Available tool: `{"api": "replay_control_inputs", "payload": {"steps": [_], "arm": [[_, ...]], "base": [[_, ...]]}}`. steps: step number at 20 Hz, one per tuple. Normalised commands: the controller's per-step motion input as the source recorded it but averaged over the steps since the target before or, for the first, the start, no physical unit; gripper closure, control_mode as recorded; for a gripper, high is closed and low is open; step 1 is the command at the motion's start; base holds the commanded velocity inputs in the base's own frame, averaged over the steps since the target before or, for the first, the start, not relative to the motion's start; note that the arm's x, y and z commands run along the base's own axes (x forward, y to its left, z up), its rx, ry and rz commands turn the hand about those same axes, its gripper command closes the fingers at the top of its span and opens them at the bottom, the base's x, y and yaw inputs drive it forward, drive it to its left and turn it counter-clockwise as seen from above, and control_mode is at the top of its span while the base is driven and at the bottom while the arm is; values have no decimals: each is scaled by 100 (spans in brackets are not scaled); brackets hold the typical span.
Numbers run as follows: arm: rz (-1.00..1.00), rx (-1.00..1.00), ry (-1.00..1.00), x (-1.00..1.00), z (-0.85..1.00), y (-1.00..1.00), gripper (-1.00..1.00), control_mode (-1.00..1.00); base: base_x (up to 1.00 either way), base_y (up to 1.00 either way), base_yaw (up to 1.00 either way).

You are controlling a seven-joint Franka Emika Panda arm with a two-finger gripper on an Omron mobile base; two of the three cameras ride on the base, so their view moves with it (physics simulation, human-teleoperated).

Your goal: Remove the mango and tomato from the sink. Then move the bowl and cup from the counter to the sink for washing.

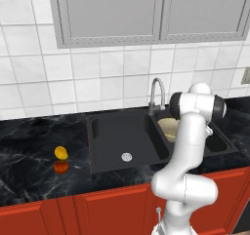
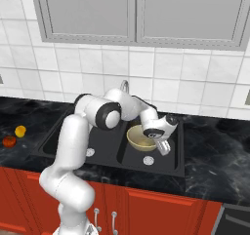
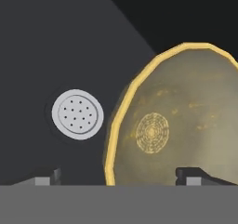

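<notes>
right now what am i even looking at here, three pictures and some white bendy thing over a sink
The white bendy thing is a robot arm in a simulated kitchen. Two pictures come from cameras behind it, one on its left and one on its right. The third comes from a camera on its hand, looking down into the black sink.

A tan-yellow bowl sits in the sink's right basin, near a round silver drain. The gripper hangs just over the bowl's rim with its jaws open, holding nothing.

On the dark counter left of the sink lie a mango and a tomato.
</notes>
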Motion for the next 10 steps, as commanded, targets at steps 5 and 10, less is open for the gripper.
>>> {"api": "replay_control_inputs", "payload": {"steps": [5, 10], "arm": [[-11, 0, 0, -17, 40, 0, -100, -100], [-23, 0, 0, -17, 38, 0, -100, -100]], "base": [[0, 0, 0], [0, 0, 0]]}}
